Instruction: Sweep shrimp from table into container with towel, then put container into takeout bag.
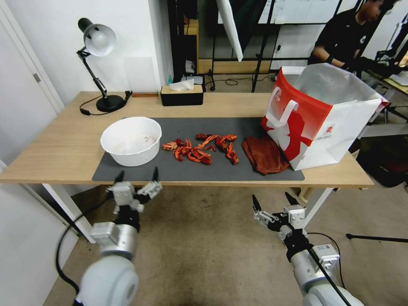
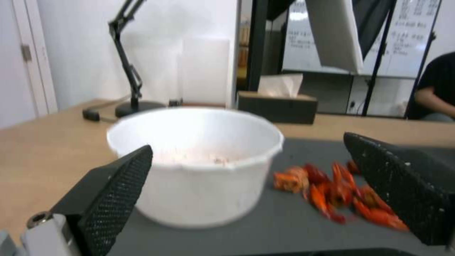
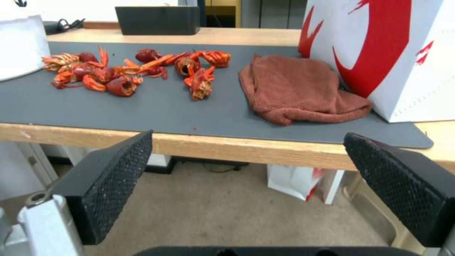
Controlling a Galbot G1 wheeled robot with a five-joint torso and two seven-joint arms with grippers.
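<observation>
Red-orange shrimp [image 1: 202, 148] [image 2: 341, 193] [image 3: 137, 69] lie scattered on the dark grey mat of the wooden table [image 1: 63, 144]. The white container [image 1: 131, 140] [image 2: 199, 167] stands at their left on the mat. A rust-red towel [image 1: 265, 155] [image 3: 298, 89] lies crumpled at their right, against the red and white takeout bag [image 1: 318, 114] [image 3: 393, 53], which stands open at the mat's right end. My left gripper [image 1: 137, 178] [image 2: 246, 185] is open at the table's front edge, just in front of the container. My right gripper [image 1: 274, 202] [image 3: 246, 185] is held open just above the height of the table top, in front of the towel.
A black desk lamp [image 1: 100, 63] and a black tissue box [image 1: 182, 94] stand along the table's far edge. Another bag [image 3: 303, 181] sits on the floor under the table. Beige carpet floor lies between me and the table.
</observation>
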